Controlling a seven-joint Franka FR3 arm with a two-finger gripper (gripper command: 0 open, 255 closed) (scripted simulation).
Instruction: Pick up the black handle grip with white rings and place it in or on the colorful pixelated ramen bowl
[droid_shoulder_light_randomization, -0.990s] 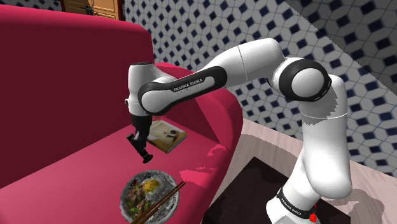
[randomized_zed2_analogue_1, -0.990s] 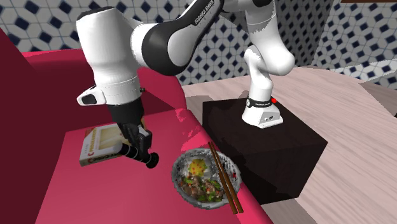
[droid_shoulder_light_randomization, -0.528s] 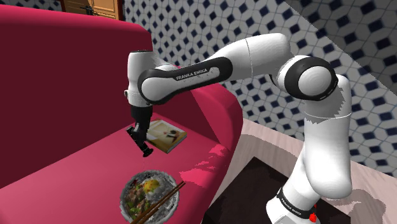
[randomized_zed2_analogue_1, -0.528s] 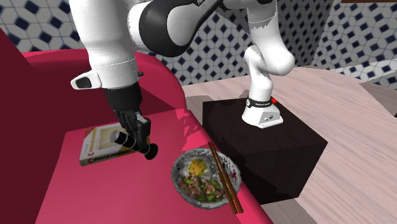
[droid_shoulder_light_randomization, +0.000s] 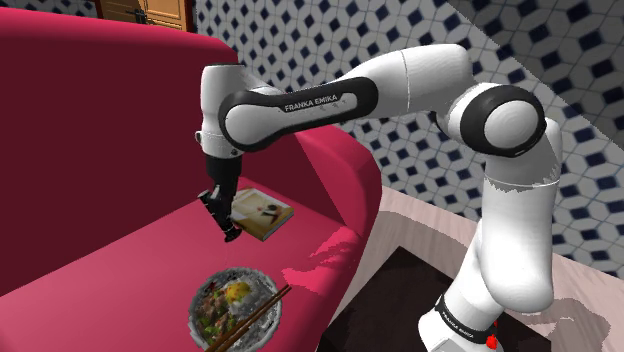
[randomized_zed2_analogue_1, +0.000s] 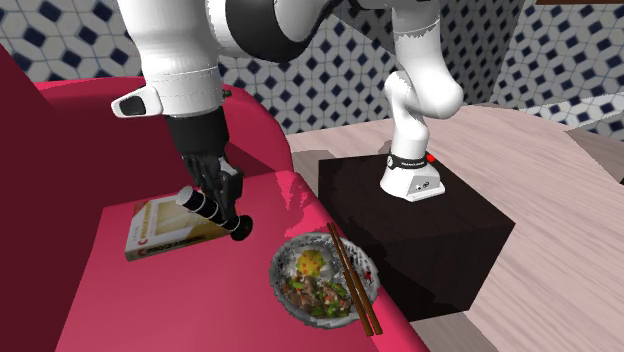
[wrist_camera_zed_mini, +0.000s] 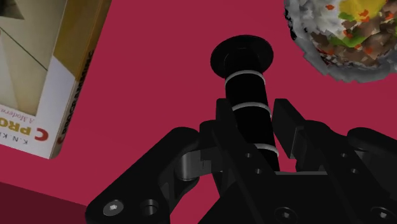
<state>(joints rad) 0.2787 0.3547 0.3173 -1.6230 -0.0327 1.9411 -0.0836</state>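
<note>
Wrist view shows the fingers (wrist_camera_zed_mini: 226, 130) clamped on the ringed black grip (wrist_camera_zed_mini: 248, 89), aloft over the sofa (wrist_camera_zed_mini: 159, 76) between book (wrist_camera_zed_mini: 38, 76) and bowl (wrist_camera_zed_mini: 340, 38); slanted like that, it could slip and land short.

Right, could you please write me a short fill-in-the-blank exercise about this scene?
1. The gripper is shut on the black ____ with white rings.
2. A pair of ____ rests across the ramen bowl.
3. The book lies on the ____ sofa.
Missing words: handle grip; chopsticks; red.
</note>
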